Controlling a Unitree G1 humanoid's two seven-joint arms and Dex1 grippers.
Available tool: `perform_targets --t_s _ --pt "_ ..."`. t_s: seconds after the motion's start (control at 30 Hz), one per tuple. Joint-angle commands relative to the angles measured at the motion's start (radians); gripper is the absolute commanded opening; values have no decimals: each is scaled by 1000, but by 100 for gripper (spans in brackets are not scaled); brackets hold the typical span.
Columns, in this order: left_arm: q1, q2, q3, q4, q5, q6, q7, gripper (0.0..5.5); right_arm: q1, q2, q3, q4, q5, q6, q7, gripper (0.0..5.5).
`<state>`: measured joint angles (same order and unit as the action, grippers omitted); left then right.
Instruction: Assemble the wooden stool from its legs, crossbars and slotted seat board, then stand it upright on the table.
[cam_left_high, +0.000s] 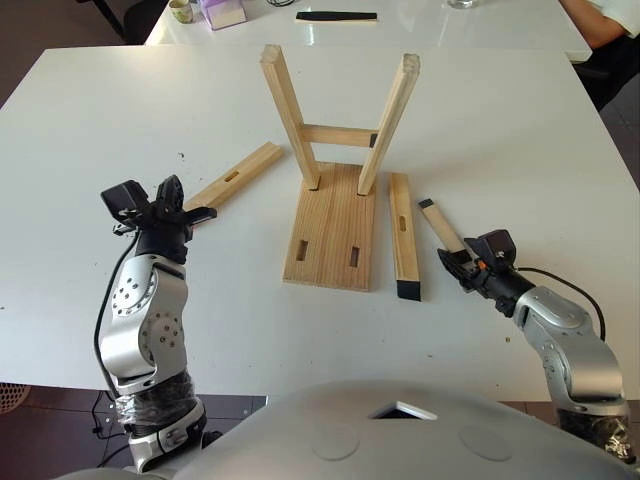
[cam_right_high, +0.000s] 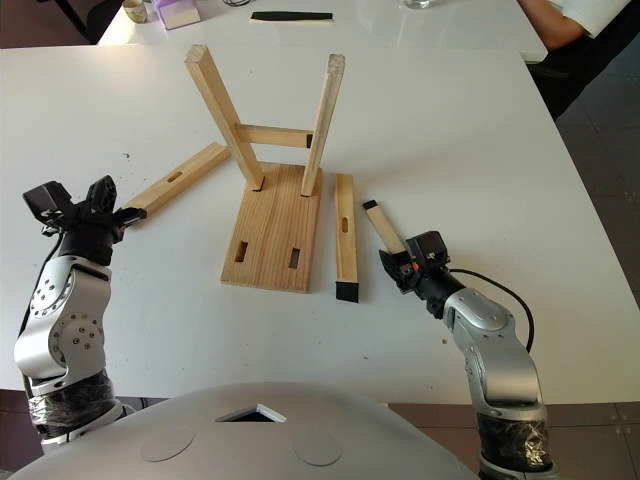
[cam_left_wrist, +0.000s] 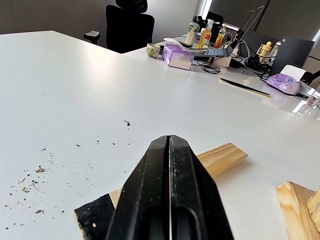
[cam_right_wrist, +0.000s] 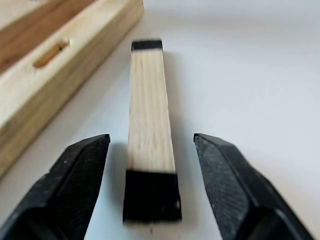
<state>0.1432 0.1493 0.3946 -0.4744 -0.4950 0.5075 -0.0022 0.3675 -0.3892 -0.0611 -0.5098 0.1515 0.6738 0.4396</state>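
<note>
Seat board (cam_left_high: 330, 235) lies mid-table, two legs (cam_left_high: 285, 110) slotted in; right gripper (cam_right_wrist: 151, 142), spread wide, straddles a loose crossbar (cam_right_wrist: 147, 100) toward the right edge, likely to grasp it; left gripper (cam_left_wrist: 169, 142), pinched shut, hovers over a spare leg (cam_left_high: 235, 175).

A second white desk (cam_left_high: 480, 30) stands in the background, carrying a purple tissue box (cam_left_wrist: 177, 56), a pale cup (cam_left_wrist: 153, 50) just beside it and a long black strip (cam_left_high: 337, 16) lying flat. Bottles (cam_left_wrist: 206, 34), a tangle of cables (cam_left_wrist: 215, 69) and a dark screen (cam_left_wrist: 292, 50) crowd its far end, near another purple pack (cam_left_wrist: 283, 83). A black office chair (cam_left_wrist: 127, 22) sits at the rear. Dark specks and wood crumbs (cam_left_wrist: 30, 177) lie scattered in the foreground.
</note>
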Motion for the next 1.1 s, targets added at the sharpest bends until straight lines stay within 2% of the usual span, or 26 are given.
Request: perform_targets --t_s 0.03,0.23,0.37,0.47,0.57,0.67,0.73,0.8,0.9,1.1 --pt "-5 18 22 -11 -21 14 -6 0 40 -17 7 16 -10 13 -12 282" --pt "-19 28 37 -62 -93 62 -1 0 55 1 11 17 -9 3 -44 191" --pt "-52 42 25 -45 -57 65 25 0 53 18 20 10 -3 -6 -66 132" --pt "-64 46 32 -44 -40 62 39 0 7 81 -52 0 84 15 -86 132" --pt "-106 63 26 -26 -51 62 14 0 -128 176 -183 21 249 72 -128 132" --pt "-146 84 13 -7 -63 59 -24 0 -341 185 -328 129 389 95 -173 132" --pt "-193 76 33 -10 -171 84 -67 31 -578 189 -457 263 560 113 -231 132" --pt "-281 72 42 -10 -318 122 -98 69 -789 199 -531 349 745 116 -258 132" --pt "-429 80 40 1 -590 172 -149 105 -977 189 -478 354 917 155 -143 132" --pt "-606 141 13 37 -965 240 -163 202 -1031 34 -321 308 1022 282 159 132"
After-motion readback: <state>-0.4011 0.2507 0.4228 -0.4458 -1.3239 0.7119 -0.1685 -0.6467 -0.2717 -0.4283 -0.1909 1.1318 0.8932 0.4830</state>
